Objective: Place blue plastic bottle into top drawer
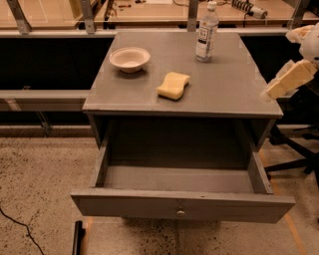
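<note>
The blue plastic bottle, clear with a white cap and a white label, stands upright at the back right of the grey cabinet top. The top drawer is pulled wide open below, with a small metal knob at the centre of its front panel, and its inside is bare. My gripper shows as a cream-coloured piece at the right edge of the view. It hangs by the cabinet's right front corner, well apart from the bottle, and holds nothing that I can see.
A cream bowl sits at the back left of the cabinet top and a yellow sponge lies near the middle. A wooden bench with metal posts runs behind. An office chair base stands at the right on the speckled floor.
</note>
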You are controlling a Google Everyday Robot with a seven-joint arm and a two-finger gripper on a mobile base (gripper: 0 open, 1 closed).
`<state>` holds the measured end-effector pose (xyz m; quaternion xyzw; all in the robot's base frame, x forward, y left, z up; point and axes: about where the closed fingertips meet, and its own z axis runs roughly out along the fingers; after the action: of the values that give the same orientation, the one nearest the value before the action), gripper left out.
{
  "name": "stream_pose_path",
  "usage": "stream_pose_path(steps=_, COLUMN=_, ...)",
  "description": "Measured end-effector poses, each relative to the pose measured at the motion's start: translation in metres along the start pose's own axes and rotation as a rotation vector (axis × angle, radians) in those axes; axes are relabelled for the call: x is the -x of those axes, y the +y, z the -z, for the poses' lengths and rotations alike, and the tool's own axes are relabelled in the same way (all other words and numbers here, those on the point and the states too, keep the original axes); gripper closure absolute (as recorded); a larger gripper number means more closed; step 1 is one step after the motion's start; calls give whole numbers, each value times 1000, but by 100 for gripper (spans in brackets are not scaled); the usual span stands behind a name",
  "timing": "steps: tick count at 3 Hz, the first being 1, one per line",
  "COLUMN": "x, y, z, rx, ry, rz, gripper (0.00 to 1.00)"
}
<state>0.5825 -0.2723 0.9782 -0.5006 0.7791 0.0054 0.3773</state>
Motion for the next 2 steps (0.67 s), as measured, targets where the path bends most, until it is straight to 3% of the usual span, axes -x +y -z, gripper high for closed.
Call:
stream_pose_path(steps=1, x=-3, y=-49, z=-24, rx=-64, ry=-218, rz=-86, gripper=0)
stream_pose_path(steps=2, x=-5, y=-55, z=-37, rx=-52, ry=-254, rz=-116, gripper=0)
